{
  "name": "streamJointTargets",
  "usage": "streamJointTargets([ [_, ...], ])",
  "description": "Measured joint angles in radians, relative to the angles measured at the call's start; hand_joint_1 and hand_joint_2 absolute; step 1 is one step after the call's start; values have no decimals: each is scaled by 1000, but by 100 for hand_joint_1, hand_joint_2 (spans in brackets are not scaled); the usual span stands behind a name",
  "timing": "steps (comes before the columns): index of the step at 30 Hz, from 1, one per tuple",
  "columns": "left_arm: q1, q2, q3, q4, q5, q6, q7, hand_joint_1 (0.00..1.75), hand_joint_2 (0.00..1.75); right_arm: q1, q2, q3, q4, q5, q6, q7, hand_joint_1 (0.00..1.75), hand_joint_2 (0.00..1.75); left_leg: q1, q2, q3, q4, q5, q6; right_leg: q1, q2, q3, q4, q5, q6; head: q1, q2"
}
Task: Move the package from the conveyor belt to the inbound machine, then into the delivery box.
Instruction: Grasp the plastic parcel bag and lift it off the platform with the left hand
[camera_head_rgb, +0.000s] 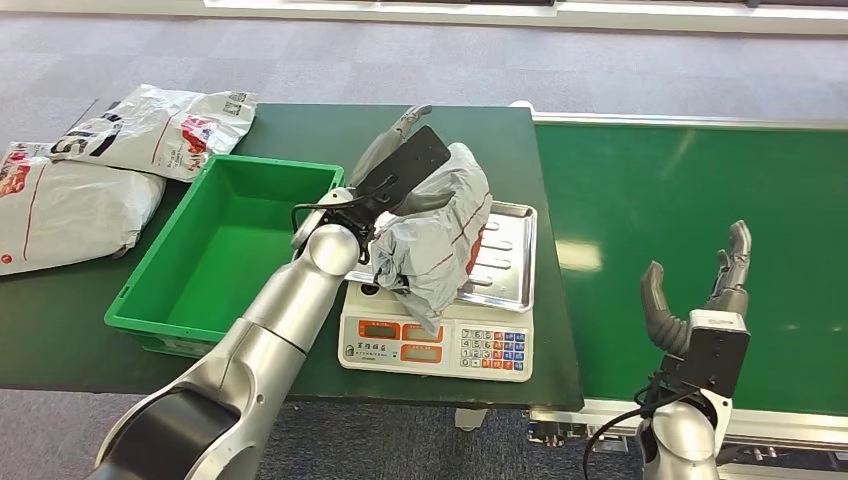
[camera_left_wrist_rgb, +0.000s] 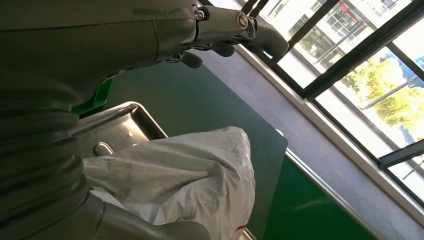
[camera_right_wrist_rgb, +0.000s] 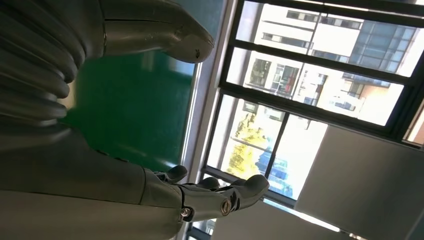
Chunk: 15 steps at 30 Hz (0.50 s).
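Note:
A crumpled grey package (camera_head_rgb: 440, 240) with red print stands bunched up over the steel tray (camera_head_rgb: 512, 262) of the white scale (camera_head_rgb: 440, 345), its lower end drooping over the scale's display. My left hand (camera_head_rgb: 395, 170) is open at its left side, fingers stretched out past it. In the left wrist view the package (camera_left_wrist_rgb: 190, 175) lies between the thumb and the fingers of the left hand (camera_left_wrist_rgb: 100, 40), above the tray (camera_left_wrist_rgb: 120, 125). My right hand (camera_head_rgb: 700, 300) hovers open over the green conveyor belt (camera_head_rgb: 680, 190), holding nothing; the right wrist view shows the right hand (camera_right_wrist_rgb: 75, 150) with fingers spread.
A green plastic bin (camera_head_rgb: 150, 325) sits left of the scale on the dark green table (camera_head_rgb: 320, 125). Two white mail bags (camera_head_rgb: 70, 205) (camera_head_rgb: 165, 125) lie at the table's far left. The belt adjoins the table's right side.

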Motion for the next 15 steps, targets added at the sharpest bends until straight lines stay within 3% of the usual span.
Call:
streamJointTargets([
  [3,-19,-13,-38,34,-1,-66,88,0,175,15,0,-9,-38,31,0,-16,0,175,0,-1,0,0,1,1,0,-1,0,0,0,0,0,0],
  [7,-48,-36,-202,95,131,-99,230,0,175,27,0,-10,-120,47,2,4,0,175,0,-1,-1,0,1,1,-2,-1,0,0,0,1,0,0],
  [12,-78,-45,-334,150,191,-98,250,0,175,31,0,-10,-160,42,2,6,0,175,0,1,-1,0,0,2,-3,1,0,0,1,1,0,0],
  [15,-93,-45,-386,193,230,-149,291,0,175,19,9,-9,-168,19,2,-1,0,175,0,1,0,-1,0,2,-3,1,1,0,1,1,0,0],
])
